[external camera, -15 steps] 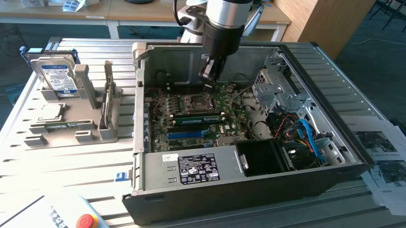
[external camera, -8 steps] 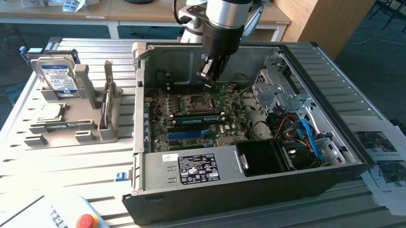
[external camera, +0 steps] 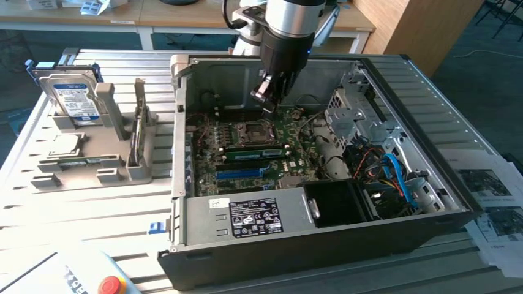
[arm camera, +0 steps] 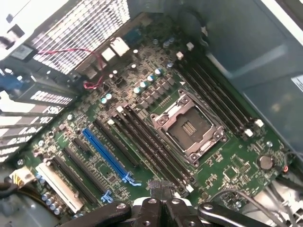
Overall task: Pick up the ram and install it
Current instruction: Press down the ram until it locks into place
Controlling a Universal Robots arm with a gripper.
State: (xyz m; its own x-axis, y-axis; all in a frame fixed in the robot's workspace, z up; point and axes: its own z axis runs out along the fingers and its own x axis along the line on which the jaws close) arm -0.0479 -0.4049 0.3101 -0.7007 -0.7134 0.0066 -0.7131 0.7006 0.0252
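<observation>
Daylight washes the slatted table (external camera: 98,202) pale in the exterior view, while the open computer case (external camera: 327,239) sits in deep shadow inside. The wrist view is dimmer, bluish and soft, with glare on the metal grille (arm camera: 90,28).

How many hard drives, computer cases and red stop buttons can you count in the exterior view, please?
Silver hard drive with blue-white label: 1
Black open computer case: 1
Round red stop button: 1
Total: 3

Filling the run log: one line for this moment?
claw: shut | position: inside open PC case, over motherboard by CPU socket | held: none seen
</observation>
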